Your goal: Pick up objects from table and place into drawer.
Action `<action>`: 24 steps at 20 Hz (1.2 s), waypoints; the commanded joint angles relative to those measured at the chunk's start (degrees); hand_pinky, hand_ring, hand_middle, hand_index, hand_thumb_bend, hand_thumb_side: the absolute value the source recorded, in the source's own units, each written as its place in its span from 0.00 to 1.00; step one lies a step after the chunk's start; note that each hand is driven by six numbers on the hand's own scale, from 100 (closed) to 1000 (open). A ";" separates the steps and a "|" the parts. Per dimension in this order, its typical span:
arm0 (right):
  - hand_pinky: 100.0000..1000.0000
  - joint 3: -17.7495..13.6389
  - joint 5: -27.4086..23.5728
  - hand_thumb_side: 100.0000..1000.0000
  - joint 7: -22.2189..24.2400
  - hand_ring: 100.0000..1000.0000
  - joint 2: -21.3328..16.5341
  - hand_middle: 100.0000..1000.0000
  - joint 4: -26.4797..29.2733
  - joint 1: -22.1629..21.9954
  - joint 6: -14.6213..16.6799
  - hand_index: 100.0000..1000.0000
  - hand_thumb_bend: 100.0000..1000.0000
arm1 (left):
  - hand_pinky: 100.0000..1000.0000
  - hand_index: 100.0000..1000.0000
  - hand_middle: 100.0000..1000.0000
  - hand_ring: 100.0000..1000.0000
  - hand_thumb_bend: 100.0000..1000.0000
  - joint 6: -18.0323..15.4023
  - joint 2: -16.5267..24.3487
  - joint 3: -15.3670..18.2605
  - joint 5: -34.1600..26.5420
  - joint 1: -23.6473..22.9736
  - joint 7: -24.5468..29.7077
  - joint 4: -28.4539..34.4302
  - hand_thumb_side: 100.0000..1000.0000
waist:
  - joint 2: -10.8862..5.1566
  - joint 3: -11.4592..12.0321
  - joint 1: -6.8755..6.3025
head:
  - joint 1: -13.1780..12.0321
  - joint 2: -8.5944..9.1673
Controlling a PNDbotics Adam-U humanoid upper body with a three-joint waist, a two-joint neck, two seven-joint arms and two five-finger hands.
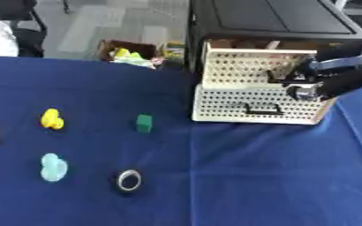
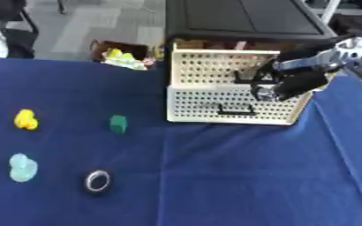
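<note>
The right robot hand (image 1: pixel 323 84) hangs over the open drawer (image 1: pixel 254 106) at 2 o'clock, crowding its mouth. Bare surface (image 1: pixel 277 176) lies from 3 to 6 o'clock; four small things dot 8 to 10 o'clock

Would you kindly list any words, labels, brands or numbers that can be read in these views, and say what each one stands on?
No text can be read in either view.
Yellow toy, green block, pale blue toy, ring: no markings show.
Perforated drawer and black cabinet: no label shows.
Box on the floor: colourful contents, too blurred to read.
Right hand: no lettering shows.
</note>
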State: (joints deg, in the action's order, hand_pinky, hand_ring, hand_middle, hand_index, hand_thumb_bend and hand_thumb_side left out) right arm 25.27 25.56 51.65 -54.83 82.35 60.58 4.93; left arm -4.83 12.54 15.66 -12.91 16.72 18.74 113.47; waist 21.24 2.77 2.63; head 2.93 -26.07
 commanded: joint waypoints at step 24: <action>0.25 -4.95 -9.51 1.00 0.32 0.28 -11.98 0.07 22.32 -13.01 -9.86 0.87 0.00 | 0.50 0.64 0.52 0.54 0.04 0.21 0.41 -0.26 -0.12 1.08 0.46 1.12 1.00 | -0.59 -0.23 -0.41 | 0.41 1.22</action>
State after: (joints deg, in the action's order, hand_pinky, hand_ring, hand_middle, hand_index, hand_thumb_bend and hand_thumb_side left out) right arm 21.05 17.00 51.91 -64.56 102.86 47.23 -4.57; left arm -4.57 12.49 15.33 -13.07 17.19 19.04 113.47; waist 21.59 2.53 2.28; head 3.18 -25.55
